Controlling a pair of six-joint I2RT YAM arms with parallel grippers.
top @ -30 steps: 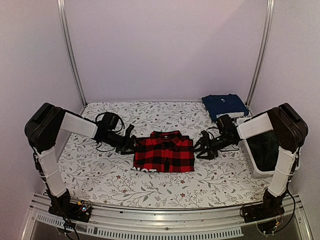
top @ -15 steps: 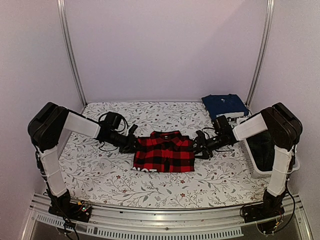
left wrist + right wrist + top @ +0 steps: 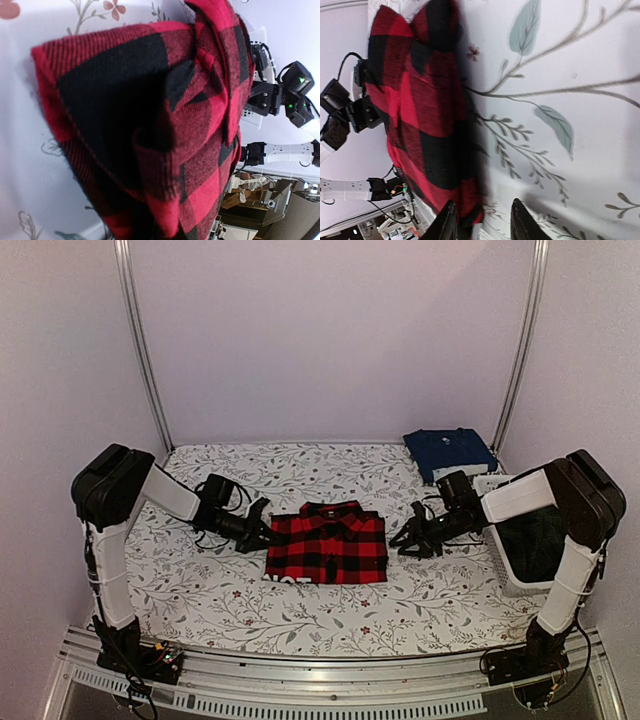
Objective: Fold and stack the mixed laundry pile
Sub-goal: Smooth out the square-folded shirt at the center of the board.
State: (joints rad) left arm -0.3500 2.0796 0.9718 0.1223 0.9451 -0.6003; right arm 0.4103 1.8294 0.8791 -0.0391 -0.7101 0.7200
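Flannel shirt (image 3: 326, 545), checked in red and black, lies folded into a tidy rectangle at the middle of the top view, with its collar toward the far wall, flat on the floral-print table cloth (image 3: 300, 615). The left gripper (image 3: 266, 534) reaches in low from the left of the frame, its tips right at the left edge of the flannel shirt. Its fingers are clenched together. Its wrist view is filled by bunched red-and-black cloth at very close range and the fingers themselves do not show, so I cannot tell whether any fabric is caught between them. The right gripper (image 3: 408, 538) sits low over the table cloth at the right of centre, just beside the shirt's right edge. In its wrist view the two fingers (image 3: 519, 220) rise from the bottom edge, standing apart and released. The shirt's nearest corner lies against the left-hand one, bare floral print fills the gap, and nothing is clamped. A navy folded garment (image 3: 448, 451) rests on the table cloth at the upper right of the top view, well apart from the shirt. Just below it, along the right side of the frame, stands the white lattice basket (image 3: 503, 578), with a dark garment (image 3: 530, 535) inside whose pattern is too dim to make out. Both arms angle inward from their bases at the bottom corners, the shirt between them.
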